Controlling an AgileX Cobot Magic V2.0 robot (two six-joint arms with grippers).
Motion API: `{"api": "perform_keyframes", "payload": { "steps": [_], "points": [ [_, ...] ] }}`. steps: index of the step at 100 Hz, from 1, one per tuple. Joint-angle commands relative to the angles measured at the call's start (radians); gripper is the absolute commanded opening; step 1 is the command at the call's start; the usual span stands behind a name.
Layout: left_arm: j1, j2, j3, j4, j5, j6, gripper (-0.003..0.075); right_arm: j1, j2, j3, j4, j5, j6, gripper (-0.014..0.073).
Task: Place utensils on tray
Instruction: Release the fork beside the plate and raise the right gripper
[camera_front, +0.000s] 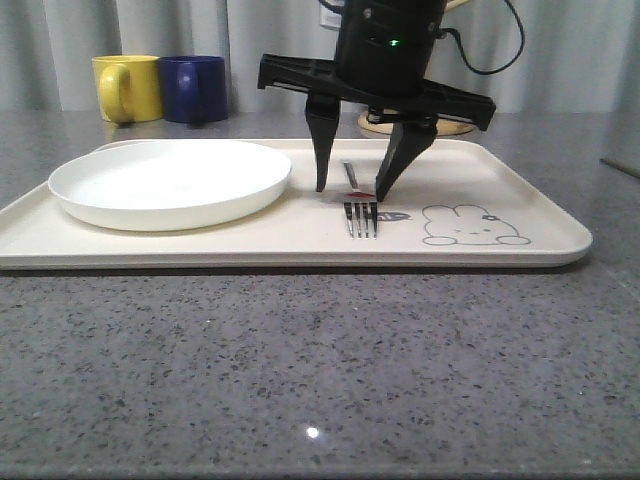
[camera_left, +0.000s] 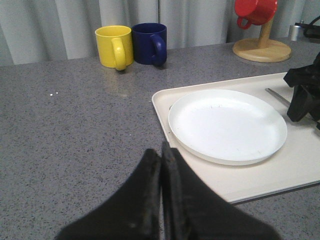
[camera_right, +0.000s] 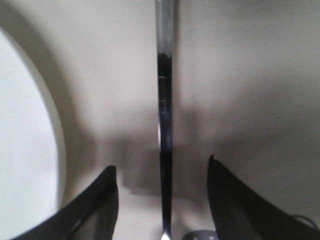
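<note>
The fork (camera_front: 360, 208) is lying flat on the tray (camera_front: 540, 240), between the plate (camera_front: 170, 182) and the rabbit drawing (camera_front: 468, 226). The right gripper (camera_front: 352, 188) is hanging wide apart astride its handle, touching nothing. The left gripper (camera_left: 161, 156) is sitting pressed closed, empty, over the table (camera_left: 75, 130)

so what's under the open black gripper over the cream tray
A shiny silver metal fork lies flat on the large cream rectangular tray, between the right gripper fingers, beside the round white plate. The gripper straddles the handle near the tines.
</note>
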Motion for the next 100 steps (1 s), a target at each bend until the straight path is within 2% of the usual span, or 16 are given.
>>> {"api": "perform_keyframes", "payload": {
  "steps": [1,23,37,64,84,100],
  "points": [
    [-0.007,0.01,-0.028,-0.003,-0.073,-0.003,-0.0019,-0.003,-0.079,-0.026,-0.035,-0.013,-0.005,0.0462],
    [-0.007,0.01,-0.028,-0.003,-0.073,-0.003,-0.0019,-0.016,-0.198,-0.026,-0.139,0.052,-0.105,0.0462],
    [-0.007,0.01,-0.028,-0.003,-0.073,-0.003,-0.0019,-0.076,-0.253,-0.024,-0.171,0.14,-0.183,0.0462],
    [-0.007,0.01,-0.028,-0.003,-0.073,-0.003,-0.0019,-0.287,-0.27,-0.002,-0.135,0.256,-0.378,0.0462],
    [-0.007,0.01,-0.028,-0.003,-0.073,-0.003,-0.0019,-0.473,-0.27,0.089,-0.055,0.251,-0.493,0.0462],
    [-0.007,0.01,-0.028,-0.003,-0.073,-0.003,-0.0019,-0.577,-0.245,0.124,0.019,0.264,-0.605,0.0462]
  ]
}}
